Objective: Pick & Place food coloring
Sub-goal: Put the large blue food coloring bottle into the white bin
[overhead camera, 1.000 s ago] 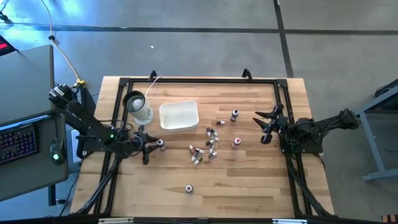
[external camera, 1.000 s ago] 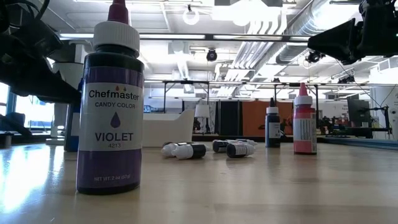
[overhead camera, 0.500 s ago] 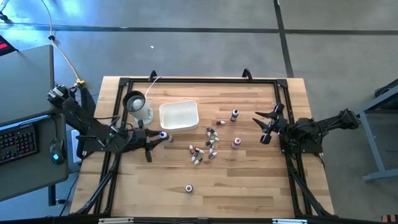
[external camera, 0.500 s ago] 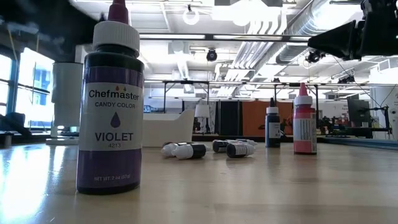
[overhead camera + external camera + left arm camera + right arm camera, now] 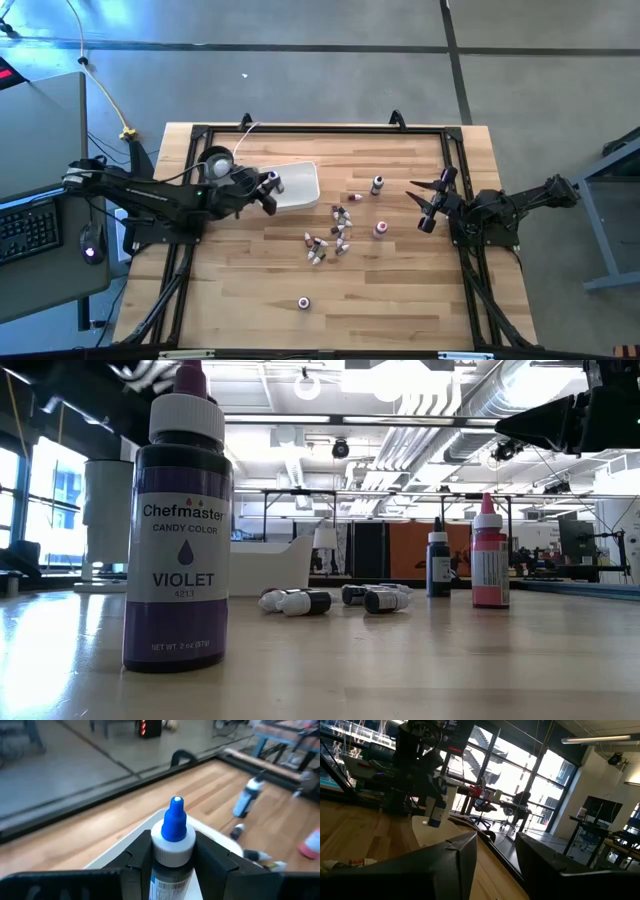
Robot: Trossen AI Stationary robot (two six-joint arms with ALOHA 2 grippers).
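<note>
- I see one food coloring bottle with a blue tip and white collar pinched upright between the fingers of the left gripper — it hangs above the left edge of the white tray, not on the wood.
- From the right wrist camera the same bottle shows held over the tray's far end.
- The rest of the bottles lie on the table: a loose cluster right of the tray, most of them on their sides.
- A dark bottle stands upright farther right, and a red bottle stands nearer than it.
- One violet bottle stands alone toward the near edge, well apart from the others; in the low view it fills the foreground.
- A white lamp with a dark rim sits just left of the tray, partly under the left arm.
- The right gripper waits at the right side of the table, fingers spread with nothing between them — clear of every bottle.
</note>
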